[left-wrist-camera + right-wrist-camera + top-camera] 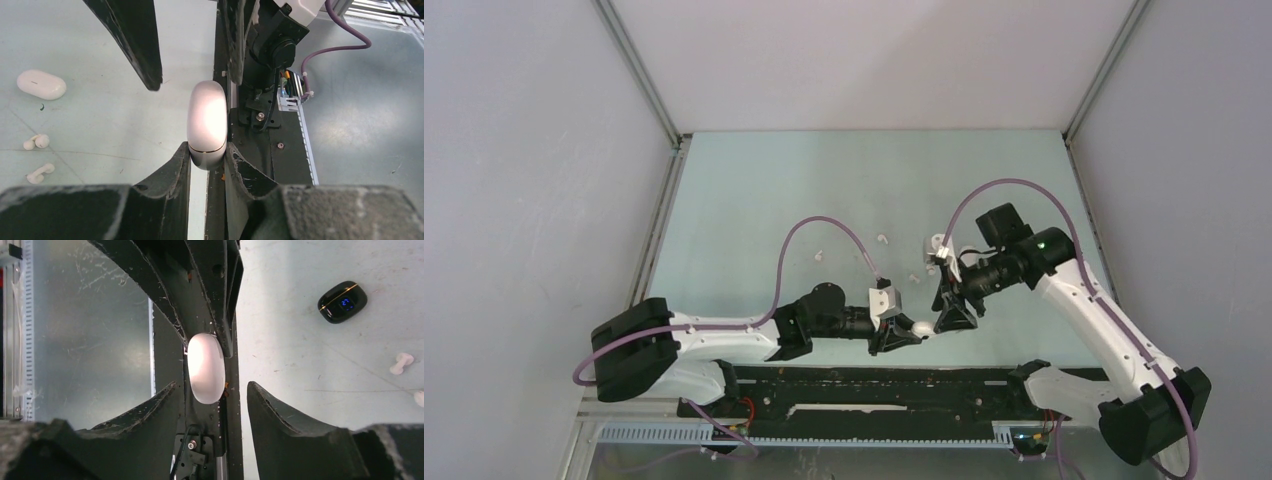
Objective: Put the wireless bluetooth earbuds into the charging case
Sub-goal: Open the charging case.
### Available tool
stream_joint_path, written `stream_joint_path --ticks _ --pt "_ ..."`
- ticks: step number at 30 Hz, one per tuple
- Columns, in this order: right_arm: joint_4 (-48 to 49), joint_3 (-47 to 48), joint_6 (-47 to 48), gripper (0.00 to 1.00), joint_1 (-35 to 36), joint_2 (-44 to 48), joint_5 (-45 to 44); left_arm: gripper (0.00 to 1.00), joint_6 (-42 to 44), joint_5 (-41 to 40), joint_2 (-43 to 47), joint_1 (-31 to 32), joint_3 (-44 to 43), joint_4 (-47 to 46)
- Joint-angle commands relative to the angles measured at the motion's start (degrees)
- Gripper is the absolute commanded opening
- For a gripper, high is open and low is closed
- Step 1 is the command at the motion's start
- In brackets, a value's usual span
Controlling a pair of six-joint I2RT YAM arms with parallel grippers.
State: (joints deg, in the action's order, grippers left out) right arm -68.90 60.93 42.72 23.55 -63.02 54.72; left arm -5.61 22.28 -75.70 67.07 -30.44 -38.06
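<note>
My left gripper (902, 334) is shut on a closed white charging case (921, 328) and holds it near the table's front edge. In the left wrist view the case (206, 122) stands between my left gripper's (207, 152) fingers. My right gripper (952, 318) is open, facing the case's free end. In the right wrist view the case (205, 367) reaches just between the tips of my right gripper (211, 386), touching neither finger. White stemmed earbuds (36, 142) lie loose on the table, with another (40, 173) beside them. Two of these earbuds (401, 363) show in the right wrist view.
A second white case (41, 84) lies on the table beyond the earbuds. A black case (342, 301) with a lit blue display lies further off. The black base rail (874, 385) runs along the near edge below both grippers. Grey walls enclose the table.
</note>
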Motion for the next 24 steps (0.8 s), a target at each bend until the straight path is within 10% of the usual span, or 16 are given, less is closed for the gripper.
stream_joint_path --ticks 1,24 --pt "2.37 -0.02 -0.74 0.54 3.39 -0.47 -4.88 0.00 -0.31 0.87 0.60 0.23 -2.02 -3.01" --pt "2.05 -1.23 0.03 0.63 5.83 -2.26 -5.87 0.00 -1.86 0.84 0.45 0.26 -2.36 -4.15"
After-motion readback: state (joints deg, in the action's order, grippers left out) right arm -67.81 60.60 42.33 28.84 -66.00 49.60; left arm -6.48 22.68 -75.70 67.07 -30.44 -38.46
